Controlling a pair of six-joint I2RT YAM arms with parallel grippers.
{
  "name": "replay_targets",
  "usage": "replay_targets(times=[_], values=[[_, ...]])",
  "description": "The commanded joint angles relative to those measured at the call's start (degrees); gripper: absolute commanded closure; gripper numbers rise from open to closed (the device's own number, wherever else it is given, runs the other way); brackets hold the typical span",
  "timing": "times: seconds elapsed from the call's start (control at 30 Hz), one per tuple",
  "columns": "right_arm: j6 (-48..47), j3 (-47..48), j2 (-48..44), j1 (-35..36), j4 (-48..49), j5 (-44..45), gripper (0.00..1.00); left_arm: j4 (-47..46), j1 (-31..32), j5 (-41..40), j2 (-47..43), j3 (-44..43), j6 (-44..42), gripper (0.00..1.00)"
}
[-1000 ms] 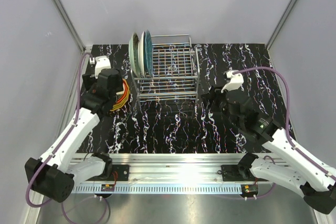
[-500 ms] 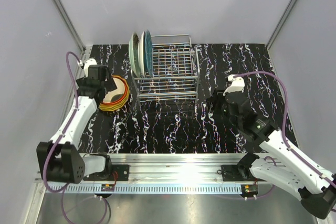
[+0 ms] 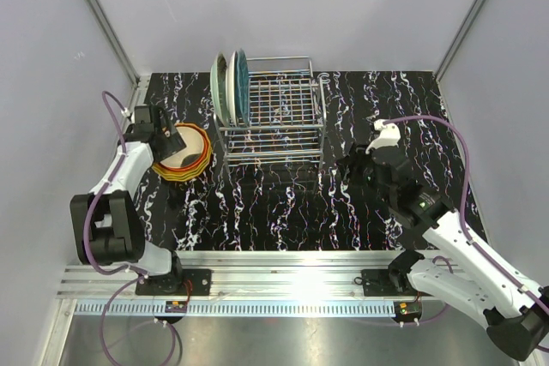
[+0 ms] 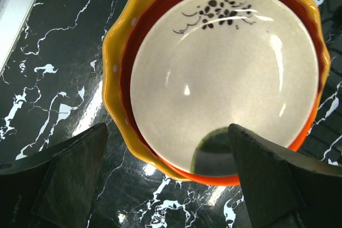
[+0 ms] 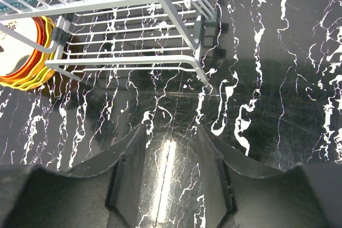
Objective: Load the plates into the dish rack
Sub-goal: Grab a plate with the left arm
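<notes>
Left tool (image 4: pixel 166 132): released, jaws spread wide; one finger (image 4: pixel 69 174) stands on each side of the stack's near edge; nothing is held.
Under the left tool: the stack of plates (image 3: pixel 183 154) lies flat on the surface (image 3: pixel 283 203), left of the dish rack (image 3: pixel 276 117) and near its front corner.
Top of stack: a cream plate (image 4: pixel 224 78) with a small dark flower print; a red-orange plate (image 4: pixel 126 73) and a dotted yellow plate (image 4: pixel 114 62) show at the rim beneath it.
Right tool (image 5: pixel 170 148): loose, jaws part-way apart with only bare surface between them; it hangs well above the surface, in front of the rack's right corner and apart from it.
Already racked: three plates (image 3: pixel 230 87), one pale green, one cream and one teal, stand on edge in the left-hand slots; the other slots are free.
Handling: glazed ceramic by its look, so probably stiff, fairly heavy, slick and likely to chip if knocked against the wires.
Where to grip: the smooth rim of the cream plate, at the edge nearest the left tool; one finger must slip under the lip, as it nests closely in the plate below.
Risk: the glaze may slide in the jaws once the plate is tipped upright.
</notes>
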State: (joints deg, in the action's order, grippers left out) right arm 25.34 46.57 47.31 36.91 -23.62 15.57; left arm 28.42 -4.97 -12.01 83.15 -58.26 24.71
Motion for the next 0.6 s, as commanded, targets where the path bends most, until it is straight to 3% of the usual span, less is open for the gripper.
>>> replay_targets(times=[0.0,0.47,0.57], values=[[0.15,-0.16,-0.11,-0.96,2.96,-1.60,0.52,-2.49,-1.97,3.74,1.22,-2.74,1.13,0.03],[0.32,-0.25,-0.55,-2.19,3.14,-3.09,0.56,-3.03,-2.94,4.72,4.21,-3.26,0.60,0.25],[0.32,-0.25,-0.47,-2.28,3.05,-3.18,0.57,-2.76,-3.03,4.80,4.82,-3.35,0.51,0.37]])
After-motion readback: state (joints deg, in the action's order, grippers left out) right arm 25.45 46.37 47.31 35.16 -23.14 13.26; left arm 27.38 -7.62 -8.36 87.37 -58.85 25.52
